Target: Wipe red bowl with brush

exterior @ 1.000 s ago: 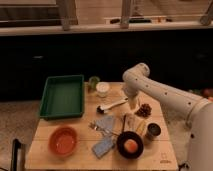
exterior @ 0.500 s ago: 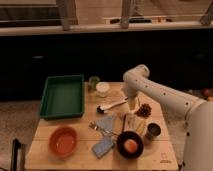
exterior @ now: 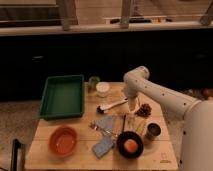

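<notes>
Nearest me, at the front left of the desk (exterior: pixel 162 154), sits the red bowl (exterior: pixel 63 141), open side up, with nothing in it that I can make out and nothing touching it. To its right, also at the front edge, is the black bowl (exterior: pixel 130 145) with an orange ball in it, and between the two lie a couple of blue-grey cloths (exterior: pixel 103 147). Further back, near the middle of the desk, the brush (exterior: pixel 113 105) lies flat, its dark head pointing left and its white handle running right and slightly away from me. The end effector (exterior: pixel 132 105) hangs at the right end of that handle, pointing down, just beside or on it; I cannot tell from here whether it is spread or pinching the handle. Behind that are the green tray (exterior: pixel 62 96) at the left and a white cup (exterior: pixel 102 89) near the back edge. I judge I am in the pick-up step: the brush is not yet lifted and the bowl is unwiped. Next I need a confirmed hold on the handle, a lift clear of the cloths, then a carry forward and left across the desk to the red bowl, well apart from here.
</notes>
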`<action>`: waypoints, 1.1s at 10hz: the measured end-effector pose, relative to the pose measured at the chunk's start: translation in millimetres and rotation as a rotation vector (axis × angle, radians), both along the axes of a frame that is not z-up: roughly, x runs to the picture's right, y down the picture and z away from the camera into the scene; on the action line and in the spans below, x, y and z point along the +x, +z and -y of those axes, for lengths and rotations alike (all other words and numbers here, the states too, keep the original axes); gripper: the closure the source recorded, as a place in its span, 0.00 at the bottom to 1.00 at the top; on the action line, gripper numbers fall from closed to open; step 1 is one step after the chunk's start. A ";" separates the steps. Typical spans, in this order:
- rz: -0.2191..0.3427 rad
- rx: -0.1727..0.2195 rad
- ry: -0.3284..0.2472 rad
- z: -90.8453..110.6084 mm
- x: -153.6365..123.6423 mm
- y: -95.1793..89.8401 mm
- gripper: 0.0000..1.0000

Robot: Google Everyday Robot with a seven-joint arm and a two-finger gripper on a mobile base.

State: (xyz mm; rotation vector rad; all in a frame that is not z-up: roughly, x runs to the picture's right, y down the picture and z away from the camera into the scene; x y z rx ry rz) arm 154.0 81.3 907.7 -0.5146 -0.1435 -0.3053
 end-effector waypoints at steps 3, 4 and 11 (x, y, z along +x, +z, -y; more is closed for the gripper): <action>0.041 0.005 -0.028 6.3 -19.6 -0.2 0.20; 0.047 0.006 -0.037 7.7 -21.7 1.9 0.20; 0.138 -0.039 -0.048 -5.7 -41.4 18.5 0.23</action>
